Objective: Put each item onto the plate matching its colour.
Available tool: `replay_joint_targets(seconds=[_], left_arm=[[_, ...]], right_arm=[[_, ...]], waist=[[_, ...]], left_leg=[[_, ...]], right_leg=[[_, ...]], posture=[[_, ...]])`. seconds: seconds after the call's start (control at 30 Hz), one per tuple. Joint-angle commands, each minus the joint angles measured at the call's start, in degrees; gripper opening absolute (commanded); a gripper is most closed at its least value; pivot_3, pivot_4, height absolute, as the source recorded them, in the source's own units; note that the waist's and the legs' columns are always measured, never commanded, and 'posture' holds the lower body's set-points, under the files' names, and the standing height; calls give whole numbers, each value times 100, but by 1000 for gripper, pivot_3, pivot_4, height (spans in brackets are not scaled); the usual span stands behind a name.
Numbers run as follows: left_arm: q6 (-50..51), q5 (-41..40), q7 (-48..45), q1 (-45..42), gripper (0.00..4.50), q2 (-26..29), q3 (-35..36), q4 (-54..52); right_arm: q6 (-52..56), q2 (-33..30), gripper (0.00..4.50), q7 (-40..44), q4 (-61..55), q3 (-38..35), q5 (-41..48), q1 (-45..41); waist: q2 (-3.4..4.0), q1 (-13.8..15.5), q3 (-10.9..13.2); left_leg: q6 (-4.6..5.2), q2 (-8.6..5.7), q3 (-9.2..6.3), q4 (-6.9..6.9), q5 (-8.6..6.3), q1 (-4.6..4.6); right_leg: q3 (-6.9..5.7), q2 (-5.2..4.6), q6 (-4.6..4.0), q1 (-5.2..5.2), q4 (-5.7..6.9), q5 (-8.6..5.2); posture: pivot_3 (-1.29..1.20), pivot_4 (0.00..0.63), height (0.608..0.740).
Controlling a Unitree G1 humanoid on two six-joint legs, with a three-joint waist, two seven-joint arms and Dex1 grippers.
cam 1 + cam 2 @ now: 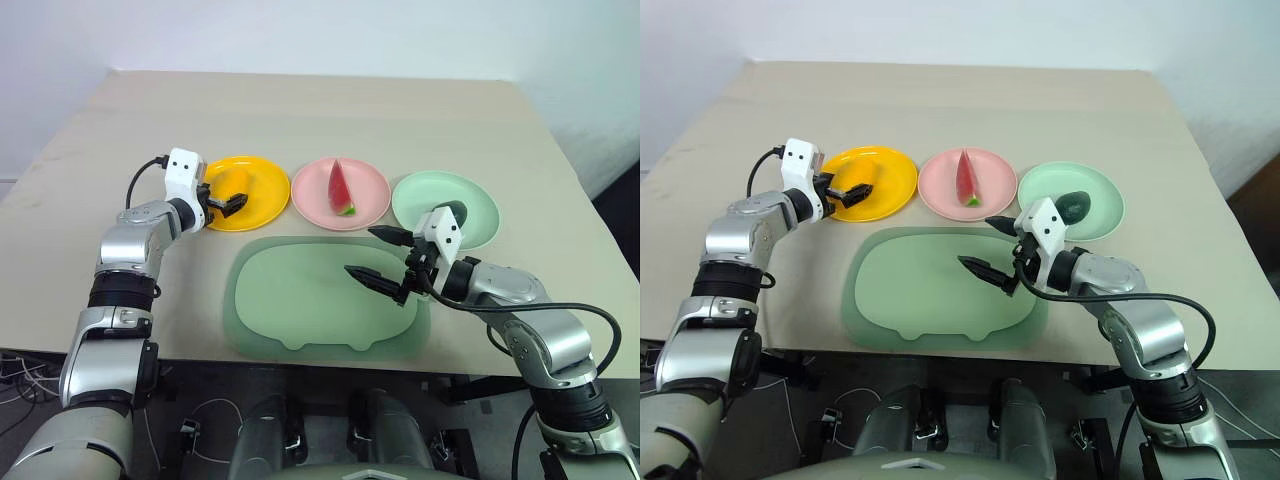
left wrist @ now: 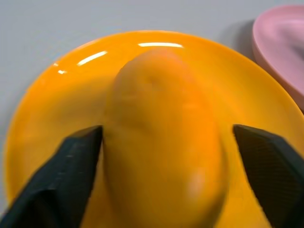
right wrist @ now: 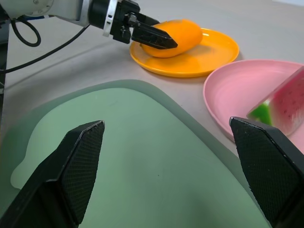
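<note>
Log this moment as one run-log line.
left gripper: open, straddling mango on yellow plate | right gripper: open, empty, over green tray | watermelon wedge: pink plate | avocado: pale green plate

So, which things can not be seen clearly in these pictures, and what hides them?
- Avocado on the pale green plate: in the head views the right gripper and its wrist cover its lower part.
- Mango: in the left wrist view it hides the middle of the yellow plate; whether the left gripper touches it is unclear.
- Watermelon wedge: cut off by the right wrist view's edge.
</note>
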Motion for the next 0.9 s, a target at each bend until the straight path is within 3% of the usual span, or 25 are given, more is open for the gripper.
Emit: replay_joint_targets(seconds=[0.03,0.3,0.53,0.7,0.9], left_arm=[[-203,-118,-185,63,4468,94,266,-680],[-310,-524,-659,1358,4468,606,916,-2741],[-743,-1380,-1790,2979,4468,854,1604,-3929],[-907,-1723,-2217,3763,4468,784,1786,-4315],[-1608,-1497,-2643,4317,4468,733,1544,-4408]], right_arm=[[-106,-43,4500,-26,-307,-128,39,47],[-161,-4,4500,-23,-349,-138,82,148],[-174,154,4500,-134,-440,-281,269,272],[-512,190,4500,-122,-328,-384,198,465],[-669,102,4500,-137,-315,-600,228,700]], waist=[[0,-5,0],[0,-43,0],[-1,6,0],[1,3,-1],[2,-8,-1]], left_leg=[[0,0,0,0,0,0],[-1,4,1,-1,1,4],[-2,2,0,-1,-1,4],[2,2,0,-14,-4,3],[1,-1,7,-44,-4,4]], right_leg=[[0,1,1,0,1,0],[1,6,1,-1,6,0],[0,0,-12,2,-4,-12],[0,3,-5,12,-44,-18],[1,9,-25,13,-76,-3]], posture=[[0,150,696],[0,150,696],[0,150,696],[0,150,696],[0,150,696]])
